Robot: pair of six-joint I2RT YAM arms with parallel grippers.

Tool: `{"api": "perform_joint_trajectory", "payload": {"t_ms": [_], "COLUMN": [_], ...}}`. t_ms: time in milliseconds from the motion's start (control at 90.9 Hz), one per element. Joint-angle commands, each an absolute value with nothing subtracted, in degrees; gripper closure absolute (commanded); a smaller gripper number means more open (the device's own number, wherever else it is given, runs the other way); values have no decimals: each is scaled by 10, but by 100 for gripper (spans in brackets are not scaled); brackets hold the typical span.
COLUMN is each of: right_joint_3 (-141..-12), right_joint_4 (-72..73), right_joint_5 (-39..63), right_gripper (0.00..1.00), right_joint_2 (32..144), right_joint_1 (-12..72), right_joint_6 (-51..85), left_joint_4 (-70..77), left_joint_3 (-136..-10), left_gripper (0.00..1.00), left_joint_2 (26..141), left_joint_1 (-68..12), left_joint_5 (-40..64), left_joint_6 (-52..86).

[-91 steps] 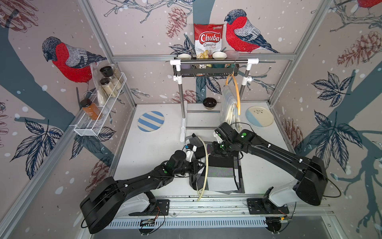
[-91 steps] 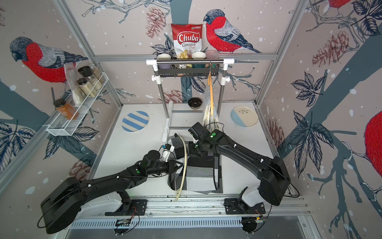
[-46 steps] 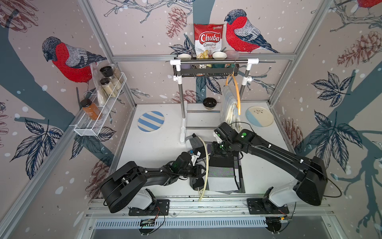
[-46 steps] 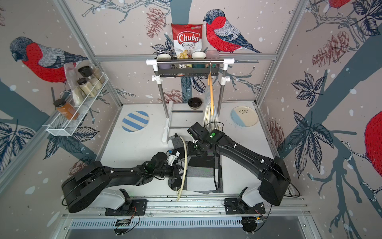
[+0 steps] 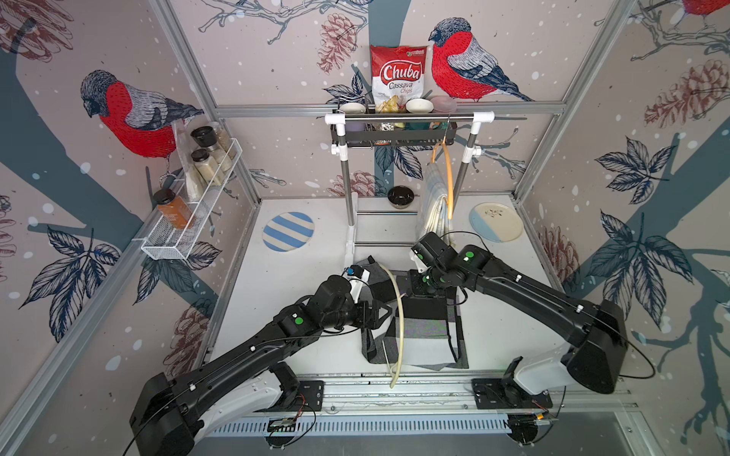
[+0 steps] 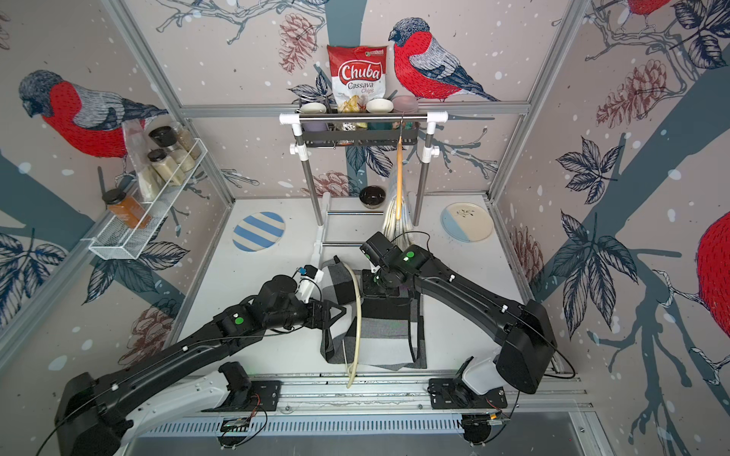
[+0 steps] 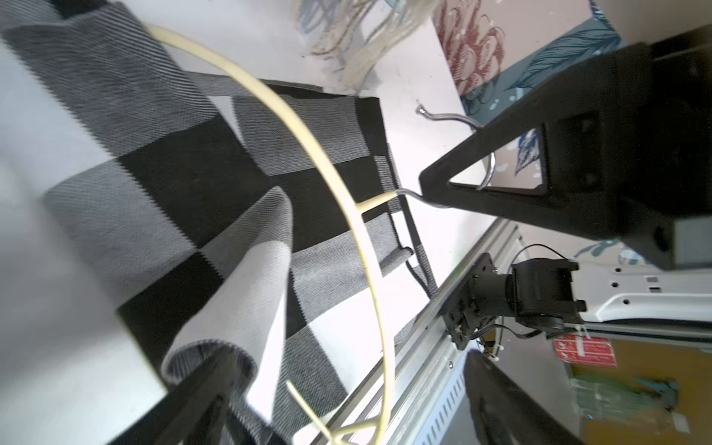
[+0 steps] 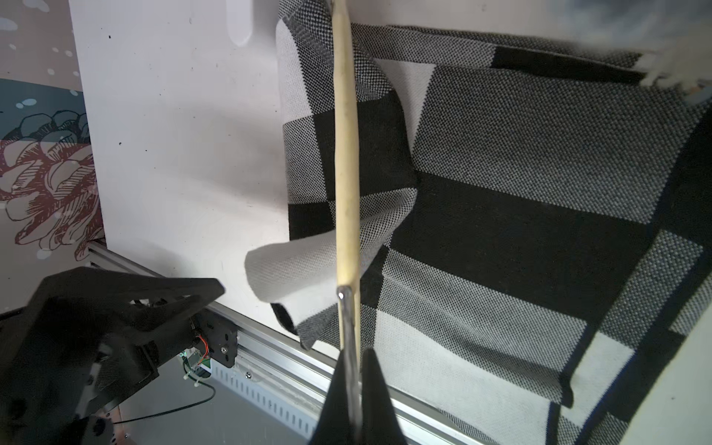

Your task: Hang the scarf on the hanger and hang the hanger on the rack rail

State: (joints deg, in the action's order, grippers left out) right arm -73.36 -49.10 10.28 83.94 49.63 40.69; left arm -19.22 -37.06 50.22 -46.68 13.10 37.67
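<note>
The scarf [image 5: 418,327] [image 6: 379,327], checked black, grey and white, lies spread on the table near the front edge. The cream hanger [image 5: 399,316] [image 6: 358,316] stands over it. My right gripper [image 8: 352,385] [image 5: 420,284] is shut on the hanger's metal hook [image 8: 346,327]. A loose strip of the scarf [image 8: 308,269] curls up beside the hanger's arm [image 8: 346,173]. My left gripper [image 5: 381,314] [image 7: 346,416] stands open just left of the hanger [image 7: 370,246]. The scarf's curled end [image 7: 231,308] is clear of the fingers and is not pinched.
At the back, a rail rack [image 5: 407,118] carries an orange hanger [image 5: 448,177] with a pale cloth [image 5: 432,205]. A black bowl [image 5: 400,196], a striped plate [image 5: 288,231] and a blue-cream plate [image 5: 495,221] lie near it. A wire shelf [image 5: 193,221] of jars hangs on the left wall.
My left gripper has opened and let go of the scarf's strip, then risen a little. The right gripper has kept the hanger's hook still.
</note>
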Motion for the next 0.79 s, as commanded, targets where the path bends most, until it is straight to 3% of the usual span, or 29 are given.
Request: {"api": "perform_joint_trajectory", "payload": {"t_ms": [0,165,330,484,539,660,715,781], "right_joint_3": [-745,-751,-754,-755,-754,-754,-756,-758], "right_joint_4": [-522,-524,-528,-529,-529,-527,-527,-526], "right_joint_5": [91,94,94,92,91,92,91,92], "right_gripper": [100,100,100,100,100,100,100,100], "right_joint_2": [839,838,842,844,845,845,846,847], "right_joint_1": [498,502,509,514,514,514,515,515], "right_joint_6": [406,409,411,411,411,412,412,413], "left_joint_4": [-293,-254,-112,45,100,175,184,208], "left_joint_3": [-380,-354,-296,-272,-259,-238,-235,-229], "left_gripper": [11,29,5,8,21,77,92,98], "left_joint_2": [475,474,577,669,673,664,669,692], "left_joint_1": [-459,-452,-436,-438,-440,-452,-462,-468], "left_joint_5": [77,41,76,147,166,185,187,195], "left_joint_6": [359,394,429,449,462,480,482,493]}}
